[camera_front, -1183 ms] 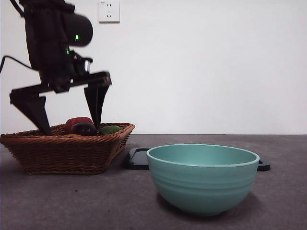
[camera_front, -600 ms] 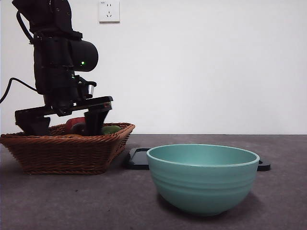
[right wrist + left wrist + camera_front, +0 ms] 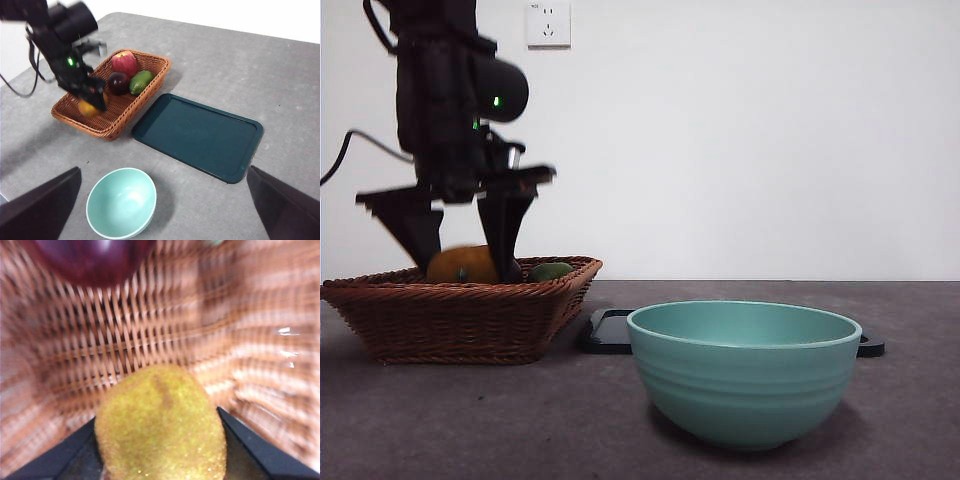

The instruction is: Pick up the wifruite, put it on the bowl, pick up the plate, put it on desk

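The wifruite (image 3: 460, 265), round and orange, sits between the jaws of my left gripper (image 3: 467, 268) just above the floor of the wicker basket (image 3: 450, 318). Up close in the left wrist view, the wifruite (image 3: 160, 435) fills the gap of that gripper (image 3: 160, 452), which is shut on it. The mint-green bowl (image 3: 745, 385) stands empty on the desk (image 3: 520, 420) to the right of the basket. The plate, a flat dark rectangular tray (image 3: 197, 136), lies behind the bowl (image 3: 121, 202). My right gripper (image 3: 164, 169) hangs open high above the table.
The basket (image 3: 120, 122) also holds a red apple (image 3: 125, 62), a dark red fruit (image 3: 118, 81) and a green fruit (image 3: 141, 81). The tray's edge (image 3: 605, 332) shows low between the basket and the bowl. A white wall backs the table.
My left gripper dropped into the basket with its jaws wide, shut on the wifruite and has risen a little with it. The bowl and tray have not moved.
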### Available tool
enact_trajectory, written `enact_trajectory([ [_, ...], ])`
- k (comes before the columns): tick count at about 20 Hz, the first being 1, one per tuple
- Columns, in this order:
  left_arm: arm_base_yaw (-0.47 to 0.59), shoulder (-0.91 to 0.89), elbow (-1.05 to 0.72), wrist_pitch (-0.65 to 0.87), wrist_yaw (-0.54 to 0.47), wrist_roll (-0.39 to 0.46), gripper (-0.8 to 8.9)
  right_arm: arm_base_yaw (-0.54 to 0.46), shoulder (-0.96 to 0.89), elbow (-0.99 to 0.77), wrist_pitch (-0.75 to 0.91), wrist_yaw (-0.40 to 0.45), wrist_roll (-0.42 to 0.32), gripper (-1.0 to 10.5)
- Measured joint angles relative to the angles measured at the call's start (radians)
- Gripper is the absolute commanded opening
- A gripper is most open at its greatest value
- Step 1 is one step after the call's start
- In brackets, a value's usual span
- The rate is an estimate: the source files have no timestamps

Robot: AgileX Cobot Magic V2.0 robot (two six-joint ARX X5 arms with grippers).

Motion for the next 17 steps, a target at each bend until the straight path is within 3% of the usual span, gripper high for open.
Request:
enact_trajectory([
  [4,-0.021,-0.026,0.067,-0.100,-0.002,0.014,1.84,0.000,0.000,0.000,0.000,0.000,0.000,6.5],
  [8,-0.099,-0.165,0.067,-0.156,-0.002,0.019,1.84,0.000,0.000,0.000,0.000,0.000,0.000,6.5],
  [11,-0.187,-0.257,0.071,-0.208,-0.002,0.001,1.84,0.000,0.000,0.000,-0.001,0.000,0.000,6.5],
  [17,-0.396,-0.272,0.072,-0.232,-0.002,-0.053,1.83,0.000,0.000,0.000,-0.002,0.000,0.000,6.5],
])
